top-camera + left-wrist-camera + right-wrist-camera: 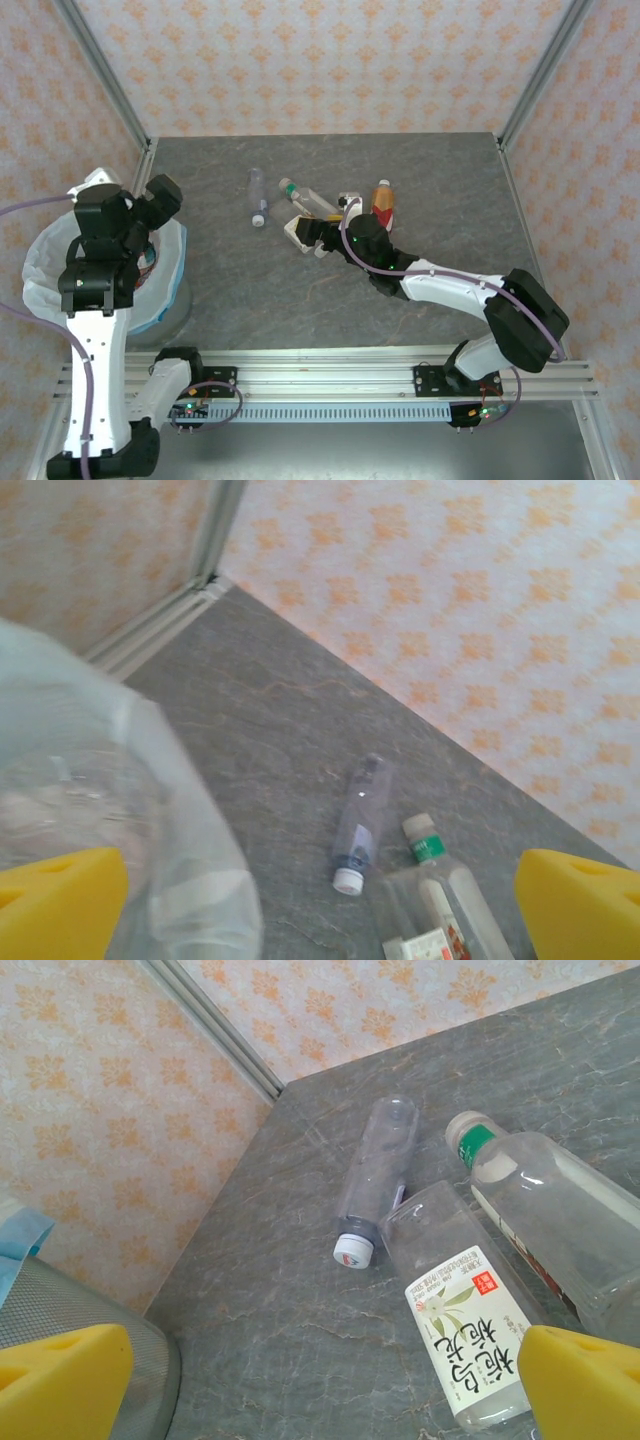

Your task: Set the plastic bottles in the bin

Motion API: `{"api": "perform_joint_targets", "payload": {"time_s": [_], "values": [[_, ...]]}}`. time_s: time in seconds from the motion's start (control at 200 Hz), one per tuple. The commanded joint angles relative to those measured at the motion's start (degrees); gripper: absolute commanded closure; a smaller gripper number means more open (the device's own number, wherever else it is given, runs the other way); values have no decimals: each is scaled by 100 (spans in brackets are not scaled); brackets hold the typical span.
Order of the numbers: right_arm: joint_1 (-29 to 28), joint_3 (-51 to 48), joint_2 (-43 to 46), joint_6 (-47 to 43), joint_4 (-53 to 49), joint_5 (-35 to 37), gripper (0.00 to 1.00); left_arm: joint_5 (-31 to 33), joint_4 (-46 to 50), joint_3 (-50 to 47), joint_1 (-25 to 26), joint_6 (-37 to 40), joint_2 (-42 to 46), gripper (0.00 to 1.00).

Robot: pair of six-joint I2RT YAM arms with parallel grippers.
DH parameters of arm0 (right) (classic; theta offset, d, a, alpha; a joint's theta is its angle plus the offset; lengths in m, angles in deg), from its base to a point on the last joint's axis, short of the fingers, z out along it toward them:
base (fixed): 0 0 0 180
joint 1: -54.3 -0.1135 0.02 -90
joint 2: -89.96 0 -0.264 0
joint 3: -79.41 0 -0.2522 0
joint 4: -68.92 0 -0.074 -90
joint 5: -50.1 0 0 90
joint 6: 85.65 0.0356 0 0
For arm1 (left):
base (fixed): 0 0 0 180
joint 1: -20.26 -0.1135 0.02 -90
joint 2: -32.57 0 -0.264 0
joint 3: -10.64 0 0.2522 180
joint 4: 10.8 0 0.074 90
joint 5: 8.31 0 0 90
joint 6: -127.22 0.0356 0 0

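Note:
Several plastic bottles lie mid-table: a clear one with a white cap (257, 197) (360, 820) (375, 1175), a green-capped one (305, 197) (440, 880) (550, 1210), a white-labelled one (465, 1310) and an orange one (383, 203). My right gripper (322, 218) (322, 1385) is open well above the table, with the white-labelled bottle lying below it, not gripped. The bin (170, 305) (70, 1310) stands at the left, lined with a white bag (45, 270) (100, 810). My left gripper (320, 905) hangs open and empty over the bin's rim.
Patterned walls and metal corner posts (120, 90) close in the table on three sides. The arms' mounting rail (330, 375) runs along the near edge. Bare grey tabletop (260, 290) lies between the bin and the bottles.

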Motion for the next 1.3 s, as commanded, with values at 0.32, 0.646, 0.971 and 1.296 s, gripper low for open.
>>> {"api": "perform_joint_targets", "payload": {"time_s": [0.32,0.646,0.971,1.296], "values": [[0,-156,343,32,-287,761,1,1766,-63,856,2372,484,-1294,0],[70,-617,784,32,-318,1126,1,1846,-113,1565,3015,496,-2977,0],[132,-922,1144,62,-306,1311,1,1714,-97,2283,3018,-17,-4719,0],[141,-1301,1718,105,-359,1456,1,1426,175,2751,2270,-32,-5996,0]]}}
